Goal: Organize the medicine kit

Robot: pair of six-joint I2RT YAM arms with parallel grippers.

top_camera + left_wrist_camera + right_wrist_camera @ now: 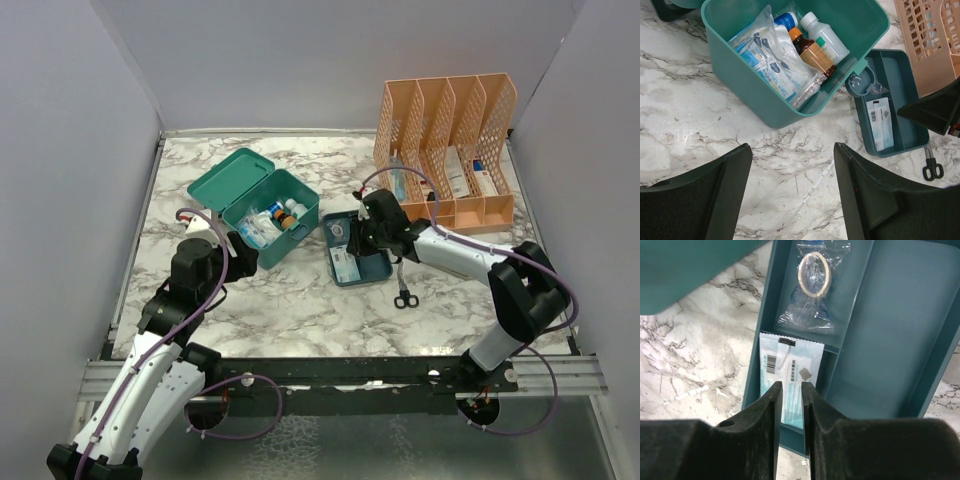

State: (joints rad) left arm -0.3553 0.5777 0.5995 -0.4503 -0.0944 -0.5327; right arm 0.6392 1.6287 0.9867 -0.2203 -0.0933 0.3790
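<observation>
Right gripper [791,390], jaws narrowly parted and empty, over the white sachet [790,360] in the insert tray [890,340]. Best lifted vertically, clear of the dividers. Left gripper [792,170]: jaws wide, empty.

**Robot laboratory test cell.** Plain pale panels [70,120] enclose the space to the left of the left tool [232,252], beyond both tools, and to the right of the right tool [352,238], forming a bare booth. On the near side of the tools, the marble-patterned table [300,310] ends at a metal rail [350,372]. The left arm [150,370] and right arm [520,300] are bolted side by side to this rail. Purple cables [280,400] loop from their bases.
</observation>
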